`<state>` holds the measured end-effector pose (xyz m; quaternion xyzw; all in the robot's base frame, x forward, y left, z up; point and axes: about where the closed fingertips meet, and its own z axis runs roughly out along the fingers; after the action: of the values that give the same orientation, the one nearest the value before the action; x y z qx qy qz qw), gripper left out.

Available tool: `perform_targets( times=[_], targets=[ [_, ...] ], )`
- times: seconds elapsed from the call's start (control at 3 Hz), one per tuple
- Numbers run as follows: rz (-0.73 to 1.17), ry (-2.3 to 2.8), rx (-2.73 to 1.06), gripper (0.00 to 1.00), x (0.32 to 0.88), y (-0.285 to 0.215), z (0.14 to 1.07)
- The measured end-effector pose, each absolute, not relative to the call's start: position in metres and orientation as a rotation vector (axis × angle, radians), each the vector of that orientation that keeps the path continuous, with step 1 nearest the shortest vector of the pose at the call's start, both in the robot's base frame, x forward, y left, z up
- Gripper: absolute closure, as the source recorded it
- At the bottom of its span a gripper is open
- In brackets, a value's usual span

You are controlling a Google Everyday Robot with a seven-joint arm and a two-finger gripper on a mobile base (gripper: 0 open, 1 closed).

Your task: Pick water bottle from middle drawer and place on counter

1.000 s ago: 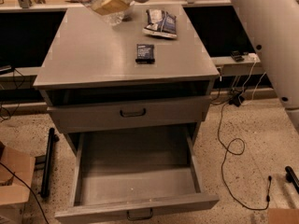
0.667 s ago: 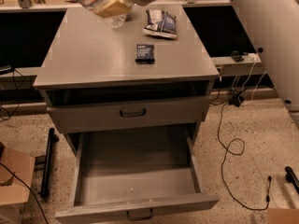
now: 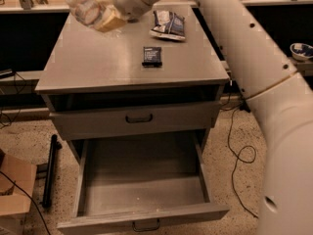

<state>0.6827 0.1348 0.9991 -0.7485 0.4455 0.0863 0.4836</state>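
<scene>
My gripper (image 3: 98, 14) is at the top left of the camera view, shut on the water bottle (image 3: 84, 9). The bottle is clear and crinkled, and it is held tilted over the back left corner of the counter (image 3: 107, 62). I cannot tell whether it touches the grey top. The middle drawer (image 3: 142, 185) is pulled wide open below, and its grey tray is empty. My white arm runs from the right edge across to the gripper.
A dark snack bag (image 3: 168, 24) and a small black packet (image 3: 152, 56) lie on the counter's back right and middle. The drawer above (image 3: 138, 117) is closed. A cardboard box (image 3: 14, 180) and a black bar (image 3: 49, 170) are on the floor at left, cables (image 3: 239, 151) at right.
My gripper with the water bottle has come down a little and slightly left over the counter's back left corner. Nothing else has moved.
</scene>
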Motion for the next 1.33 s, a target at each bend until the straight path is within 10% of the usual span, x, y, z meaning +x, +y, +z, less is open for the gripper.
perform_targets(
  times=[1.33],
  targets=[
    [0.017, 1.276, -2.026, 1.00, 0.801, 0.142, 0.873]
  ],
)
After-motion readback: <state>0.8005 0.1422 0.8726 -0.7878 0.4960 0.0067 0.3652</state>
